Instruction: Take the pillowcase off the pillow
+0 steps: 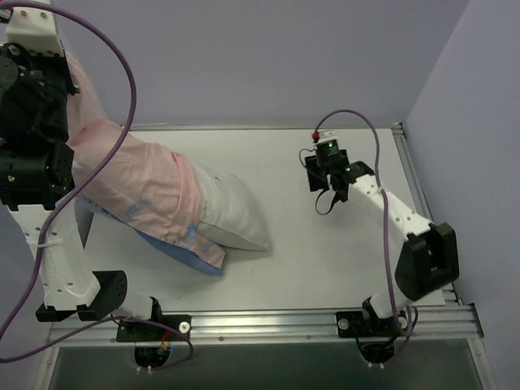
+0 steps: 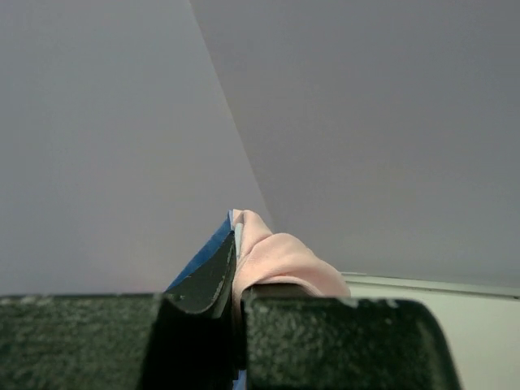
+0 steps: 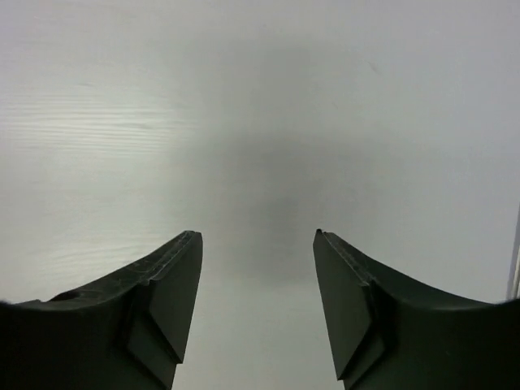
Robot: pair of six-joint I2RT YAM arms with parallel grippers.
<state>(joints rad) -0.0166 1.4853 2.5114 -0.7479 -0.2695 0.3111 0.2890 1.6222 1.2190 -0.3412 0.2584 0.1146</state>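
Hoisted closest to the lens, my left pincer [image 2: 236, 280] was pinching a fold of the pillowcase [image 1: 138, 183], pink side out with blue print along its lower edge. From that grip the pillow [image 1: 236, 215] sloped down to the worktop [image 1: 325, 260], its long axis pointing toward my right pincer [image 3: 256, 244]. That one stood spread and empty, well beyond the plump, bare white end.

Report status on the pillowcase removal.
Left jaws shut on pillowcase, held high. Right jaws open, empty, over table. Pillow partly out. No obstruction seen.
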